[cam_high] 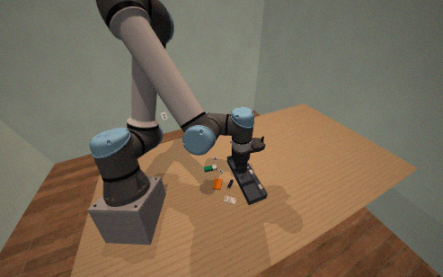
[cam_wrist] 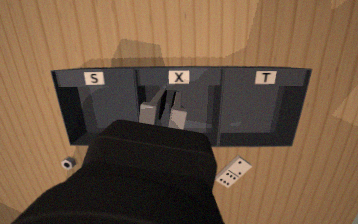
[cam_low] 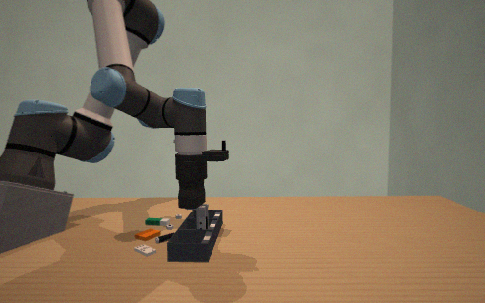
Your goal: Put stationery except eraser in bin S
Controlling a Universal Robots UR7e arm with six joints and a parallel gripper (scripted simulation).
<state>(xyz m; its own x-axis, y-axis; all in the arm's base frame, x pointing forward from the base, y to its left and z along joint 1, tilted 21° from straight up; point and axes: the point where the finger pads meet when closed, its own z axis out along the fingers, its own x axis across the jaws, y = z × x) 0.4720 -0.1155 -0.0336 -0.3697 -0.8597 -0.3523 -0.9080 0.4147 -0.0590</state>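
Likely on the carry-to-bin step: my claw point(cam_high: 243, 168) point(cam_low: 202, 222) point(cam_wrist: 169, 100) is mid-frame in wrist view, narrow gap, can't tell if gripping; dark stick point(cam_high: 230, 184) point(cam_low: 163, 238) lies lower centre in top view, next needs S-alignment leftward.

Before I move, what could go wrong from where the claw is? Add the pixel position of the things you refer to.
The claw point(cam_high: 243, 170) point(cam_low: 201, 227) point(cam_wrist: 169, 100) is over bin X point(cam_high: 247, 178) point(cam_low: 213, 229) point(cam_wrist: 197, 102), so releasing here could drop anything held into the wrong bin. I can't tell whether it holds something.
Moving low toward bin S point(cam_high: 230, 160) point(cam_low: 219, 212) point(cam_wrist: 107, 102) could clip the divider point(cam_wrist: 136, 102) and shift the bins.
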